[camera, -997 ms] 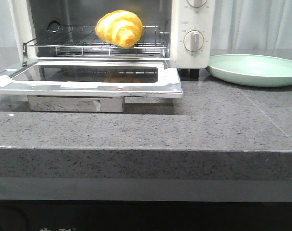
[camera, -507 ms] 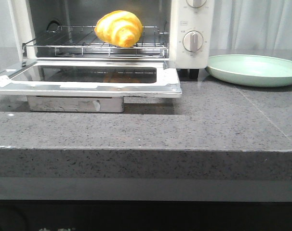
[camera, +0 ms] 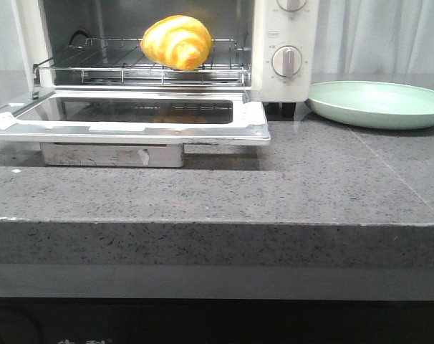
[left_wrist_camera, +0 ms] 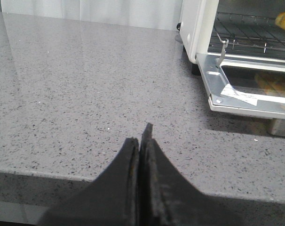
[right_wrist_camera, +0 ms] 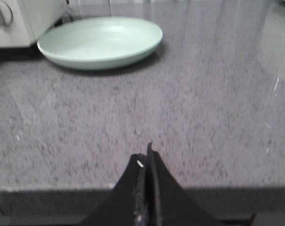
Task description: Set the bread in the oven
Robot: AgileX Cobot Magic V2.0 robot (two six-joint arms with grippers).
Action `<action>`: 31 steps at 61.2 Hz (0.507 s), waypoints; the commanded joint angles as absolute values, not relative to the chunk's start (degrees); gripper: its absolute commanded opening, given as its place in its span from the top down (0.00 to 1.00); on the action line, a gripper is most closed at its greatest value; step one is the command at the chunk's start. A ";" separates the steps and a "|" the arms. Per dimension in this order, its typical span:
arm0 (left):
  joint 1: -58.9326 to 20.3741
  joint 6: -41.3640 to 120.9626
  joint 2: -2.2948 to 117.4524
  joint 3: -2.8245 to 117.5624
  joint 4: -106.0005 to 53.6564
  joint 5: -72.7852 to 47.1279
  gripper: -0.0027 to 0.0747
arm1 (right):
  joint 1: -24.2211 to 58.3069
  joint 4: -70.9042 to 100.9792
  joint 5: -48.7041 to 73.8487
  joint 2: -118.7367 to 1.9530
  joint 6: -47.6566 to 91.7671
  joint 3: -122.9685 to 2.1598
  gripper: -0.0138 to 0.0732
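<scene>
Oven [camera: 285, 43] door [camera: 131, 118] down, mouth unobstructed, plate [camera: 378, 104] right, bare counter [camera: 310, 186] ahead

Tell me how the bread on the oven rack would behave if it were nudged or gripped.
The bread looks glossy, so it may slip between fingers. Its rounded, humped shape could rock or roll on the wire rack. It sits near the rack's front edge, so a push might tip it toward the open door.

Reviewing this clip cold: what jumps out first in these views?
The glossy golden bread catches the eye at once, sitting on the wire rack inside the white oven, whose glass door lies dropped open over the grey counter. Right of the oven rests an empty pale green plate. Both the left gripper and right gripper are shut, holding nothing.
</scene>
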State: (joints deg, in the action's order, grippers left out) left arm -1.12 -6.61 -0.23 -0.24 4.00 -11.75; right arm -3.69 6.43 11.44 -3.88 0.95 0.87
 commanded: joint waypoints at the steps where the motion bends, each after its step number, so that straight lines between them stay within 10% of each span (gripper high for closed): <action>1: -0.91 -7.18 -1.30 -0.57 3.62 -6.97 0.99 | -4.01 5.86 6.13 -2.17 1.37 1.18 0.92; 31: -0.91 -7.18 -1.22 -0.57 3.62 -7.09 0.99 | -4.01 5.85 7.34 1.78 1.37 1.18 0.92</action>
